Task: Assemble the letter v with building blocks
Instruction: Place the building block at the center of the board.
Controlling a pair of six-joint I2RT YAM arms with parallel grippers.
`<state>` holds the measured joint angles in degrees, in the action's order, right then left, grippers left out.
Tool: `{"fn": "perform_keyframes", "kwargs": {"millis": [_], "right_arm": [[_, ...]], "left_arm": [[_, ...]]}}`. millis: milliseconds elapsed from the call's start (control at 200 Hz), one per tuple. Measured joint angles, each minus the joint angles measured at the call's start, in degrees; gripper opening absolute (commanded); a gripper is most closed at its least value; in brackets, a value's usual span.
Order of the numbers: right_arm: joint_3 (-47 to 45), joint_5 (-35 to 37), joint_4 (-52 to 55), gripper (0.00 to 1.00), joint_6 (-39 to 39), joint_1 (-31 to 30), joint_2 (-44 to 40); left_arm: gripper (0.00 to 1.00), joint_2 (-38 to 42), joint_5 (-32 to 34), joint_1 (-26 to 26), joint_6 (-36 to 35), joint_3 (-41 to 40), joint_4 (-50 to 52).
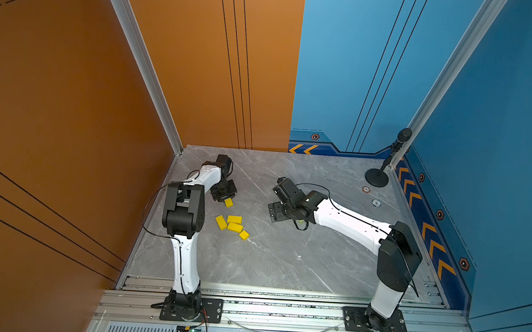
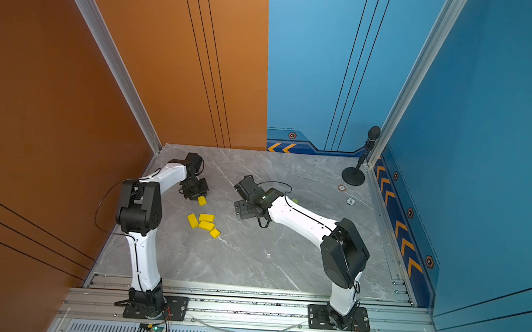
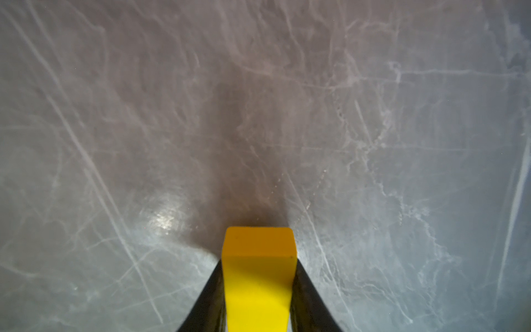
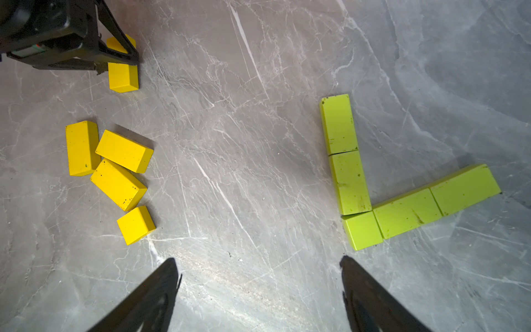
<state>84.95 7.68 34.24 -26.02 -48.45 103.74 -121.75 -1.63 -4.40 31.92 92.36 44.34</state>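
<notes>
My left gripper [image 1: 224, 197] is shut on a yellow block [image 3: 258, 276], which sits low at the table near the back left; the same block [image 4: 123, 73] also shows in the right wrist view. Several loose yellow building blocks [image 1: 232, 224] lie bunched together just in front of it, three bricks and a cube [image 4: 135, 224]. Several lime-green blocks [image 4: 373, 198] lie end to end in two arms that meet at a corner cube. In both top views my right arm covers nearly all of them. My right gripper [image 4: 258, 264] hangs open over bare table between the two groups.
A black microphone stand [image 1: 381, 174] stands in the back right corner, with two small round markers [image 1: 371, 196] on the table near it. An orange wall bounds the left, a blue wall the right, and the back wall is half orange, half blue. An aluminium rail [image 1: 281, 310] runs along the front.
</notes>
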Motion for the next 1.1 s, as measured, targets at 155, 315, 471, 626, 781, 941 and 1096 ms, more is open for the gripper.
{"fn": "perform_keyframes", "kwargs": {"millis": [155,315,471,626,781,941,1096], "right_arm": [[0.0,0.0,0.0,0.89,0.0,-0.3,0.0],[0.0,0.0,0.0,0.89,0.0,-0.4,0.0],[0.0,0.0,0.0,0.89,0.0,-0.5,0.0],[0.0,0.0,-0.1,0.90,0.0,-0.7,0.1],[2.3,-0.2,-0.5,0.95,0.0,-0.9,2.8],[6.9,-0.4,-1.9,1.00,-0.4,-1.7,9.2],[13.0,0.0,-2.3,1.00,-0.4,-3.4,17.0]], "left_arm": [[0.45,0.0,0.0,0.0,-0.2,0.0,0.0],[0.51,0.0,0.0,0.0,-0.2,0.0,0.0],[0.56,0.0,-0.1,0.0,-0.1,0.0,0.0],[0.69,1.6,-0.6,0.0,0.3,0.8,1.1],[0.81,8.3,-1.6,0.2,0.7,2.3,1.9],[0.97,18.1,-4.2,1.3,1.7,2.0,1.8],[1.00,25.7,-7.1,4.2,2.6,-4.7,0.2]]}}
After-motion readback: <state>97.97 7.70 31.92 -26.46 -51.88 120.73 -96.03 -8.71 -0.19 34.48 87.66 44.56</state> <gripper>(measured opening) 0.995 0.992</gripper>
